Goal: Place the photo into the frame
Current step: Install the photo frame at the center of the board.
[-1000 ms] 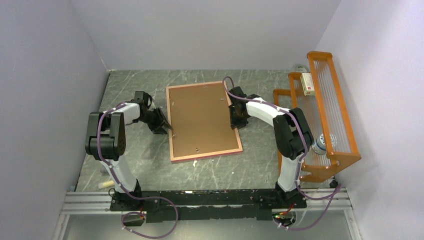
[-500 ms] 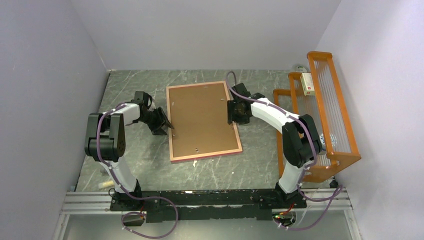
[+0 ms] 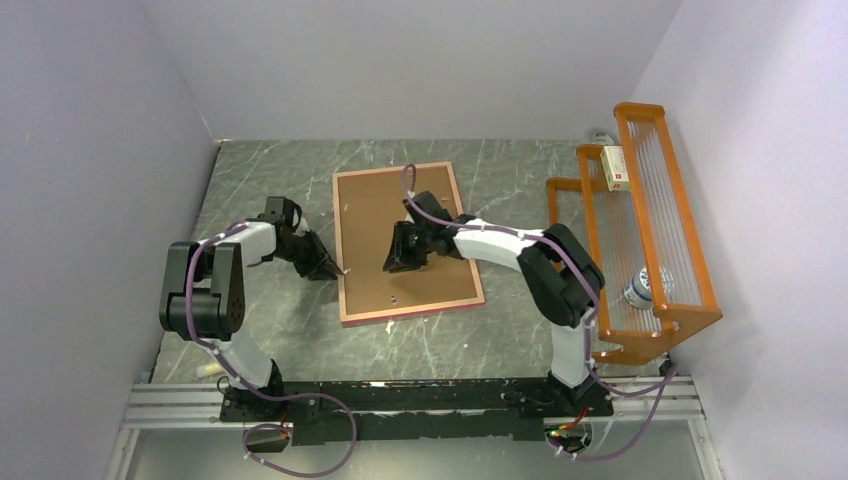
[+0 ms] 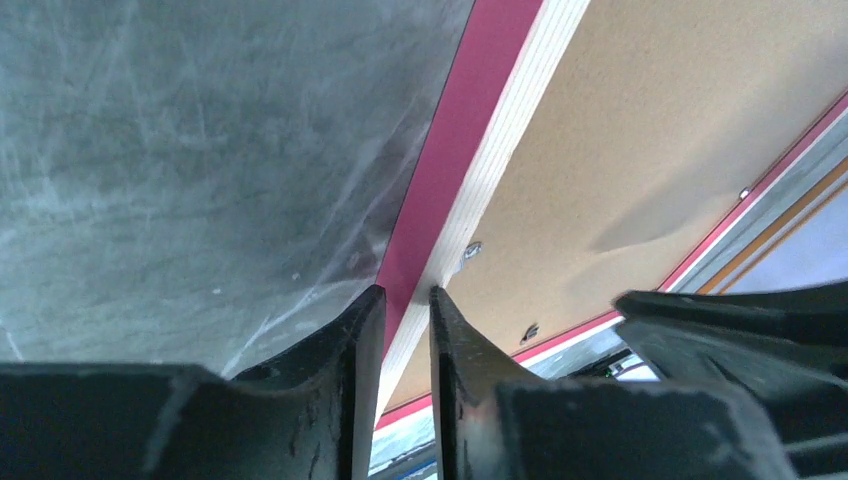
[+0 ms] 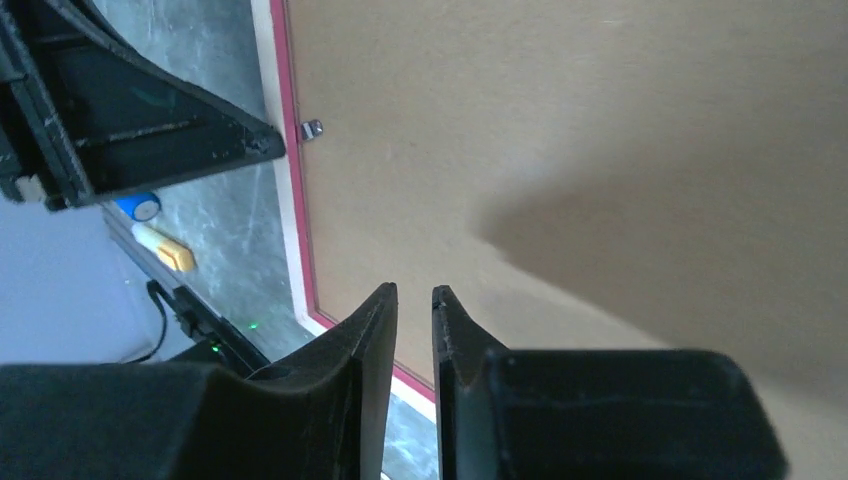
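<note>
The grey table [image 3: 270, 330] held everything. The frame [image 3: 412, 312] lay flat in the middle of it with its front down, so only a thin pink rim showed. An orange rack [image 3: 690, 270] stood to the right of the frame, well apart from it. A brown backing board [image 3: 380, 215] sat inside the frame and filled it. The photo could not be seen.

The left arm [image 3: 215, 285] stood to the left of the frame. It bent at the elbow and reached low across the table toward the frame's left side. The right arm [image 3: 560, 265] stood to the right of the frame. It stretched long and low over the frame's right side, and its wrist hung above the backing board.

The left gripper [image 4: 400, 295] pointed at the frame's left rim, and its tips were right at that rim. Its fingers [image 4: 360, 320] were close together with just a thin slit between them. It was too hard to tell if they pinched the rim.

The right gripper [image 5: 414, 292] pointed down at the backing board near the frame's left side. Its fingers [image 5: 375, 320] also had only a thin slit between them, so it was hard to tell if they were closed. Nothing showed in the slit.

A tiny metal clip [image 4: 470, 250] sat on the frame's left side, just past the left gripper's tips.
</note>
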Controlling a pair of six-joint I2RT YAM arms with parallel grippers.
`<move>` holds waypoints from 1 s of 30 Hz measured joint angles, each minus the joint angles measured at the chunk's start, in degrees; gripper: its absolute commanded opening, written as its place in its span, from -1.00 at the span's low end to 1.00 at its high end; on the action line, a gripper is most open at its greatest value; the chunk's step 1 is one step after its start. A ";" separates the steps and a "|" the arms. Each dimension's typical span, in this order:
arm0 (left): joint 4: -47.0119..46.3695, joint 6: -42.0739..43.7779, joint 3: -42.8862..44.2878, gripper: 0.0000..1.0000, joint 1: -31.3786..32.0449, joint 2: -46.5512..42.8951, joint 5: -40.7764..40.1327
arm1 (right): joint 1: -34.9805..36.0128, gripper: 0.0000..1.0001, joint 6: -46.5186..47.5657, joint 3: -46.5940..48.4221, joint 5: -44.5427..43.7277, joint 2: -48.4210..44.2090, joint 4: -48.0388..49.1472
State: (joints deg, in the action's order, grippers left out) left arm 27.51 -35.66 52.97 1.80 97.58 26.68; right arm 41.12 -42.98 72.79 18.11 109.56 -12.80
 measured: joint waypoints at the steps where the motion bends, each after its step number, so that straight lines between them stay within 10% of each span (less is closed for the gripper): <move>1: -0.09 -0.13 -0.33 -0.54 0.00 -0.28 0.09 | 0.44 -0.59 -0.96 0.00 0.57 0.92 1.05; 9: 0.90 -0.15 -1.25 -0.60 0.00 -1.44 0.44 | 3.96 -0.91 -8.26 1.64 3.45 8.87 11.15; 30: 4.81 0.11 -3.13 -0.63 -0.02 -2.51 2.25 | 9.49 -0.97 -9.38 9.46 -5.55 16.02 16.76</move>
State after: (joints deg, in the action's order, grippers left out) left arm 32.32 -35.55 49.84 1.78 95.07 28.93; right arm 50.61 -52.36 82.26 12.56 125.58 3.97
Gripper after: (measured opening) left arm 0.196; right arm 0.021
